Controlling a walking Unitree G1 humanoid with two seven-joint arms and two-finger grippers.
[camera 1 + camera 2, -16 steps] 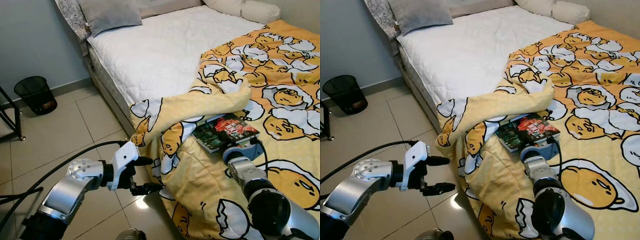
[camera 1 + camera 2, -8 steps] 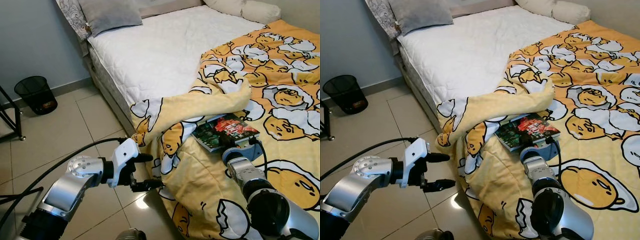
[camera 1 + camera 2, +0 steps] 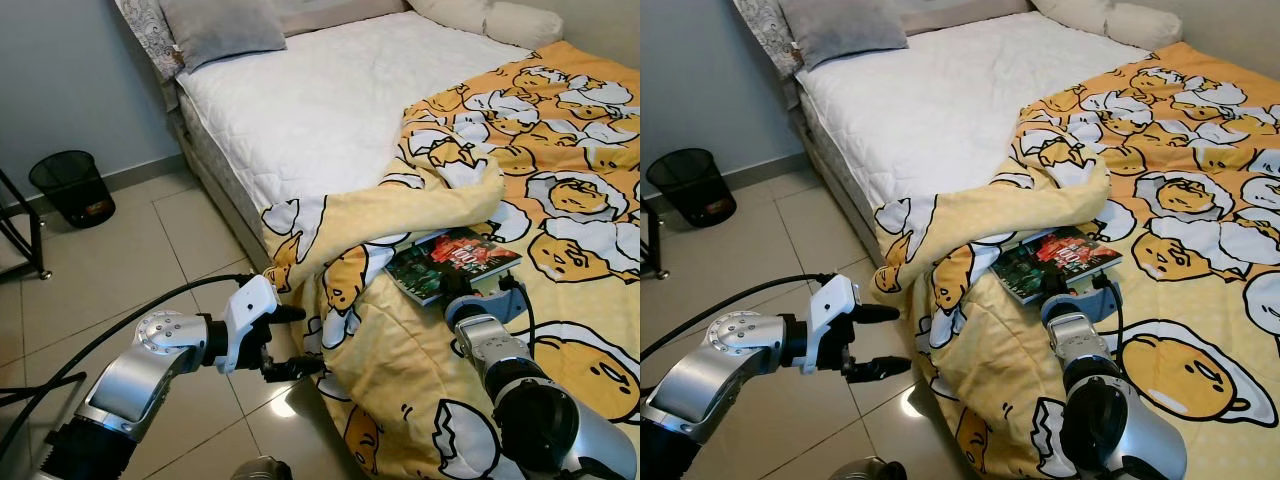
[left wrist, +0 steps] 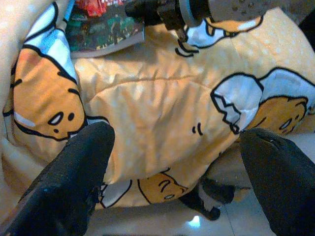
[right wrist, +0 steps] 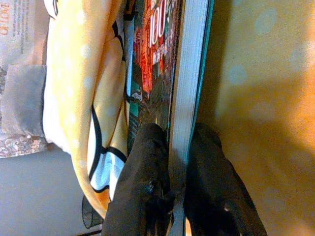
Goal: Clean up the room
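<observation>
My right gripper (image 5: 170,196) pinches the edge of the book (image 3: 452,263), which lies on the duvet (image 3: 560,180) on the bed (image 3: 330,100); my left gripper (image 3: 290,340) hangs spread beside the duvet's drooping edge

Left pincer (image 3: 296,341) spread wide, arm low and outstretched; right pincer (image 5: 173,196) clamped tight.
</observation>
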